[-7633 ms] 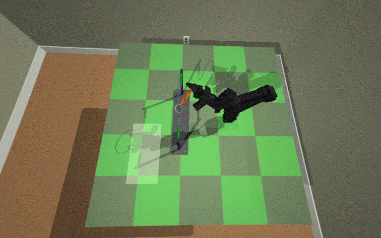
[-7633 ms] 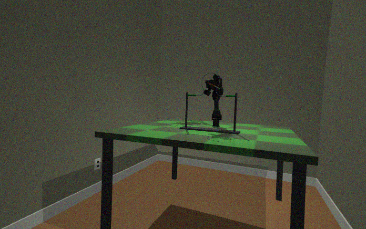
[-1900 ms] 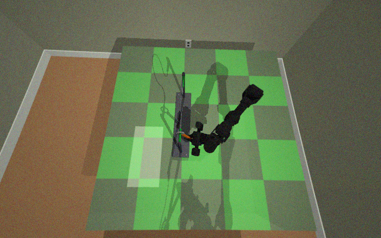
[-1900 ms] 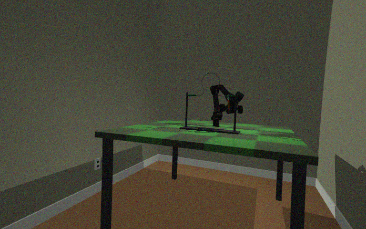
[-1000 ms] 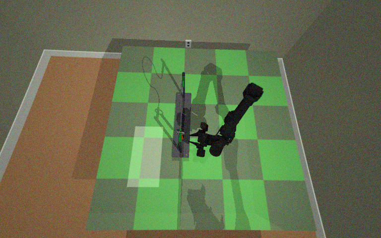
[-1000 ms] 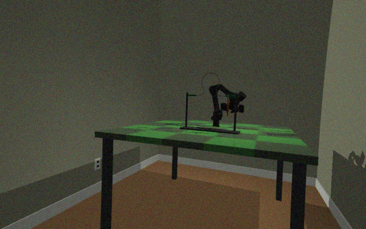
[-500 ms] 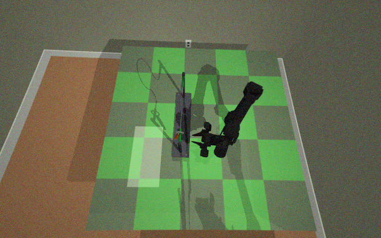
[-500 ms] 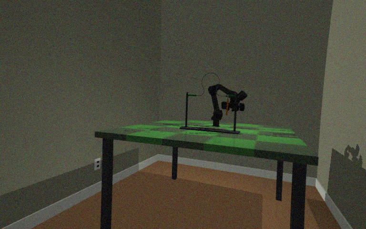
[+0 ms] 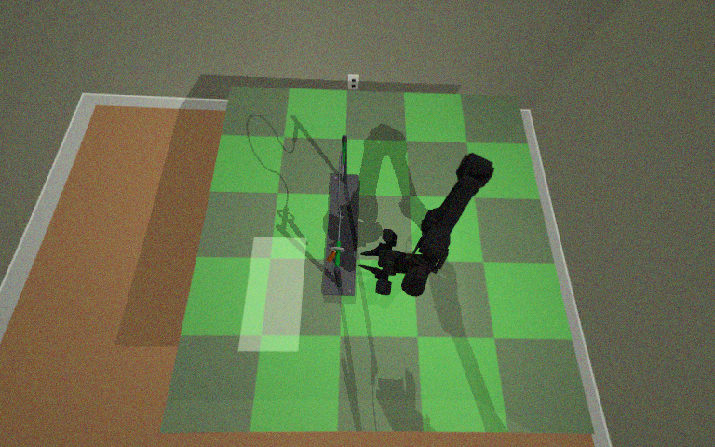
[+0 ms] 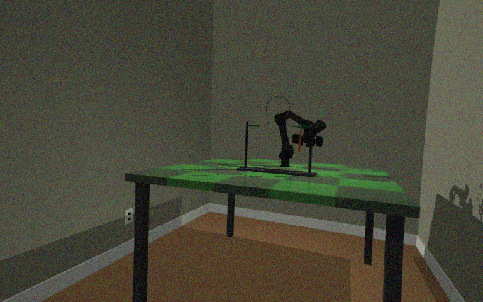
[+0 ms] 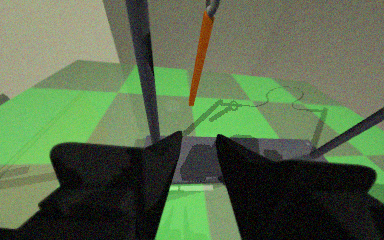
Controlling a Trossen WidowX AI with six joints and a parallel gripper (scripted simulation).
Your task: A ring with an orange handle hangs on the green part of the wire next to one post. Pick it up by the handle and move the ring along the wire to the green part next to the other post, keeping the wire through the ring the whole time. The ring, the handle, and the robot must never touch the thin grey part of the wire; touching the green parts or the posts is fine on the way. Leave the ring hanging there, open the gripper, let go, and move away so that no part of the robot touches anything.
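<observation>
The bench is chequered in bright green and dull grey-green. Orange colours the handle, while the ring is grey. The pincer is plain black. Dark slate-grey covers the base plate. The floor is orange-brown, edged by a pale grey skirting board.
</observation>
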